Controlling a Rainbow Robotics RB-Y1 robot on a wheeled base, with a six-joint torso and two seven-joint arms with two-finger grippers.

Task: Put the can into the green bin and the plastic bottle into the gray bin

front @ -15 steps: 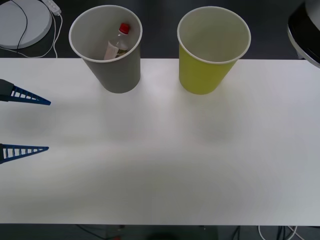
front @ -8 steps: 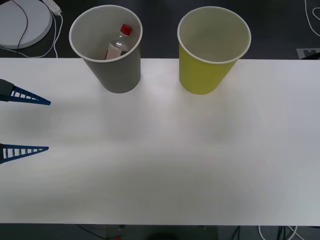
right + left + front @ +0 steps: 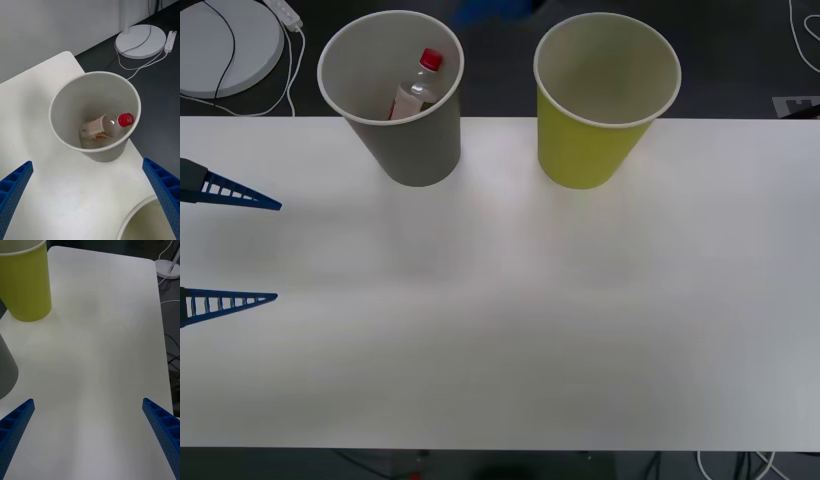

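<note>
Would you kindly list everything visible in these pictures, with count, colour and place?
gray bin: one, gray with white rim, far left part of the table.
plastic bottle: one, clear with red cap, lying tilted inside the gray bin.
green bin: one, yellow-green with white rim, far side of the table, to the right of the gray bin; no can seen inside.
table: one, white, under both bins.
round base: one, white, on the dark floor beyond the table's far left corner, with cables beside it.
left gripper: one, blue ribbed fingers, open, at the table's left edge.
right gripper: one, blue ribbed fingers, open, high up near the gap between the two bins.
</note>
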